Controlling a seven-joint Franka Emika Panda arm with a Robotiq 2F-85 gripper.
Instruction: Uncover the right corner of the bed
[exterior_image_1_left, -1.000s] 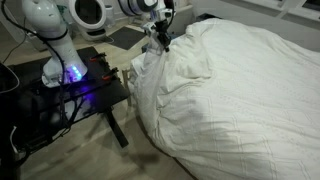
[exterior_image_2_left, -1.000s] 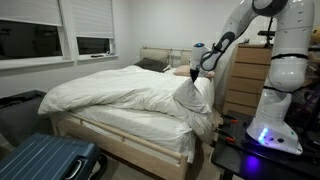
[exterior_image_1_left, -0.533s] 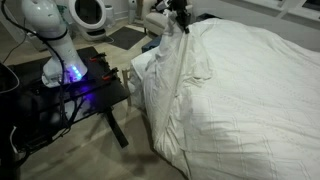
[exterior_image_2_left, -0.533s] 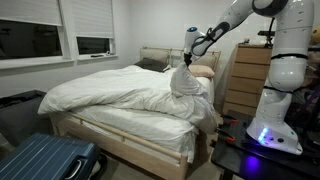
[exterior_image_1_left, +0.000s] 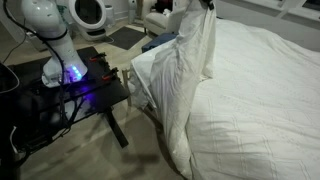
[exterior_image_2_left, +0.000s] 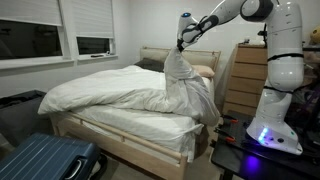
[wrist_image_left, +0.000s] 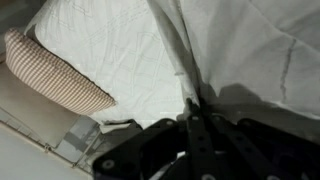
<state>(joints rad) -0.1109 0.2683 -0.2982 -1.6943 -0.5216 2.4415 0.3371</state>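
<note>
Two dark windows under white roller blinds (exterior_image_2_left: 95, 30) break the white wall. A pale wooden dresser (exterior_image_2_left: 248, 78) stands nearby, and a ribbed blue suitcase (exterior_image_2_left: 48, 160) rests on the beige floor (exterior_image_1_left: 95, 160).

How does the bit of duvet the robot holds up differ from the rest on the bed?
The lifted duvet part hangs upright in long folds, pinched in the shut gripper; the rest of the duvet lies spread across the bed, untouched. The lifted part is narrow, the rest broad. Both are white and quilted.
</note>
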